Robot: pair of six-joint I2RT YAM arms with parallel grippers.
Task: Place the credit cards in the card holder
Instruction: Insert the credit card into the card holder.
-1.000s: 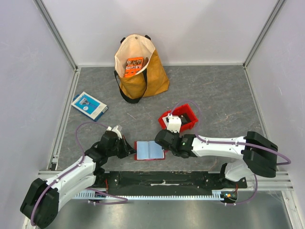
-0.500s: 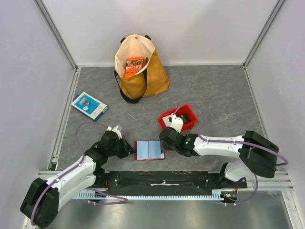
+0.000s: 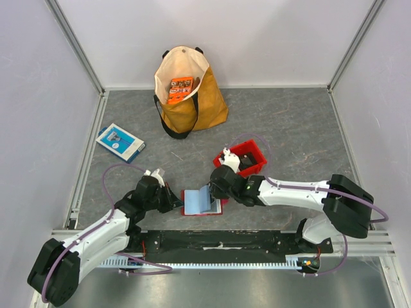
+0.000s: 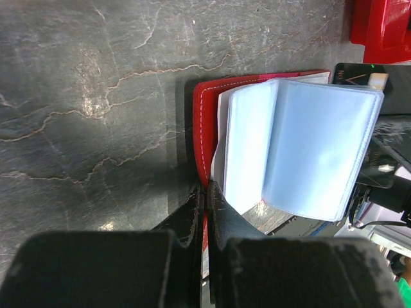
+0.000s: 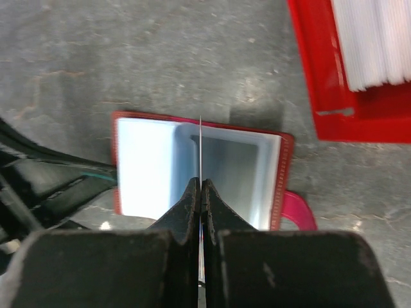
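Dark stone-look tabletop (image 3: 289,122), pale walls (image 3: 38,96) all round. The red card holder (image 3: 192,204) lies open on it. The left pincer (image 4: 205,192) is clamped tight on the holder's left edge. The right pincer (image 5: 200,184) is pinched shut on a thin credit card (image 5: 200,147), held edge-on right over the holder's middle fold.

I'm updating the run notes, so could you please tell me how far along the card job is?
Done: the card holder lies open, with the left gripper shut on its red cover edge. In hand: the right gripper is shut on a thin credit card, held edge-on against a clear sleeve leaf, which stands up. Left: no credit card shows in any pocket, so loading seems not yet begun. What the red bin holds is unclear.
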